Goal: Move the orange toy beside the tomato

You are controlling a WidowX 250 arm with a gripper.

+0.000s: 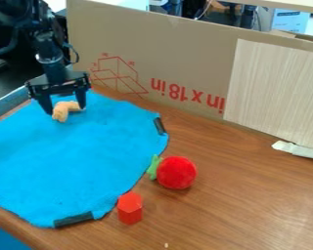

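The black gripper (65, 108) hangs low over the upper left of the blue cloth, its two fingers wide apart and open. Between them lies the small curved orange toy (61, 112), with its lower end sticking out toward the camera. Whether either finger touches the toy I cannot tell. The round red tomato (177, 172), with green leaves on its left side, rests on the wooden table right of the cloth, far to the lower right of the gripper.
A red hexagonal block (129, 208) stands near the cloth's lower right edge. The blue cloth (74, 161) has black strips on its border. Cardboard (166, 58) walls off the back, and a white strip (300, 150) lies at the right.
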